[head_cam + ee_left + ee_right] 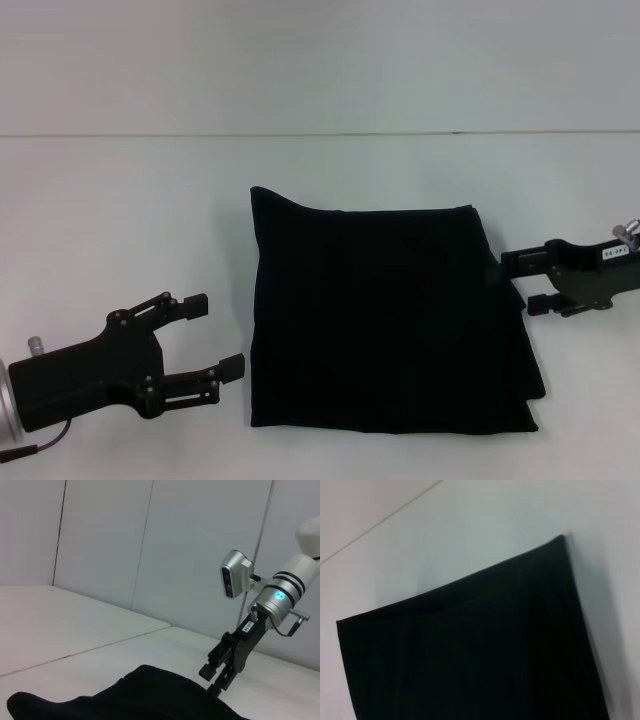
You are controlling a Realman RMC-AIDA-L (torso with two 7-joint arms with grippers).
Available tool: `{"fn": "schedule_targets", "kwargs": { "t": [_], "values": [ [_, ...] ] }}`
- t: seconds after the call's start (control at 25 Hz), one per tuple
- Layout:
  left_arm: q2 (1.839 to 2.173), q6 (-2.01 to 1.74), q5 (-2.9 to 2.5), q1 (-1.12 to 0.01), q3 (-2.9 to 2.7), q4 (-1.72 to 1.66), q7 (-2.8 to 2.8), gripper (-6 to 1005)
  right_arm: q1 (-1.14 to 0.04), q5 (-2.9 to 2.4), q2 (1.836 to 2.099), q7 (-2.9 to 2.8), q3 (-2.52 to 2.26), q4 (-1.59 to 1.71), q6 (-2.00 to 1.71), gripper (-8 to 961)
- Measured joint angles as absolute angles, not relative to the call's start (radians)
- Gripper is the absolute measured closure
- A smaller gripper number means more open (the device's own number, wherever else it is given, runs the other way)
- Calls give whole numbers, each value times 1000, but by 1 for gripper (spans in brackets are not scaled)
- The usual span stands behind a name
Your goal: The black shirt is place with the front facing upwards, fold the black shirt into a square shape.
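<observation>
The black shirt (385, 320) lies folded into a rough square in the middle of the white table, plain black side up, with no lettering showing. My left gripper (215, 337) is open, raised over the table just left of the shirt's left edge, with nothing between its fingers. My right gripper (521, 283) is open at the shirt's right edge, about halfway along it. The left wrist view shows the shirt (150, 697) with the right gripper (215, 677) at its far edge. The shirt (470, 655) fills most of the right wrist view.
The white table (120, 220) extends around the shirt on all sides and meets a pale wall (320, 60) at the back. The right arm's wrist camera (235, 573) shows above its gripper.
</observation>
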State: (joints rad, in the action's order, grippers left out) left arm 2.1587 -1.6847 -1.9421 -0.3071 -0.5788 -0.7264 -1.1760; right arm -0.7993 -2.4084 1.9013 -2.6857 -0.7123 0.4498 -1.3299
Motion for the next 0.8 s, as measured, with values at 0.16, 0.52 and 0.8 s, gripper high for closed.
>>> {"fn": "schedule_targets", "kwargs": {
  "t": [0.16,0.52,0.8],
  "values": [
    [2160,-1687,-1942,-307,-578,-725,-1176,63,-790,-2407,1895,-2682,-709,450,-1350,70],
    [2161,-1688,-1937,-305,-578,-722,-1177,63,-782,-2407,1910,-2675,-677,449,-1378,69],
    [2161,-1687,-1936,-307,-578,-722,-1177,63,-771,-2407,1912,-2675,-676,439,-1378,71]
  ]
}}
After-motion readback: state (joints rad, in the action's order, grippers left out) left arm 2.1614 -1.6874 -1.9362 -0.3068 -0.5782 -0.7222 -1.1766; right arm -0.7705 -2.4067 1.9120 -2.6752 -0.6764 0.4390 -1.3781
